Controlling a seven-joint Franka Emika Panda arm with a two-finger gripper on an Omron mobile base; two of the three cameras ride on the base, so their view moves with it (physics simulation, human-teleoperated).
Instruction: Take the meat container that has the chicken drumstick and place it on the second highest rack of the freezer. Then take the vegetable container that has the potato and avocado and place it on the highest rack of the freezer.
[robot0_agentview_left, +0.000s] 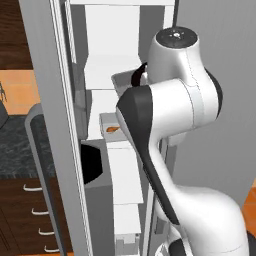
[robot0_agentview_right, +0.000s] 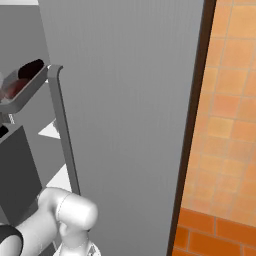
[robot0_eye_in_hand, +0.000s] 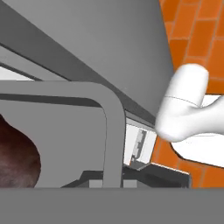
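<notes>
Freezer (robot0_agentview_left: 70, 125) door stands open; white shelves stacked inside. Drumstick (robot0_agentview_left: 112, 129) lies in a grey tray (robot0_agentview_left: 104, 121) on an upper shelf (robot0_agentview_left: 107, 142), partly behind the arm. A second grey tray (robot0_agentview_left: 121, 80) sits at the shelf above, beside the arm's wrist.

Right base view: that tray (robot0_agentview_right: 20, 95) is tilted, just left of the door handle (robot0_agentview_right: 62, 125); it holds the dark avocado (robot0_agentview_right: 30, 69) and the reddish potato (robot0_agentview_right: 17, 86).

Hand view: tray rim (robot0_eye_in_hand: 109, 118) close to the lens, potato (robot0_eye_in_hand: 17, 153) inside at left.

Claw itself is hidden; it is clenched, seemingly on the vegetable tray, though the contact is not visible.
</notes>
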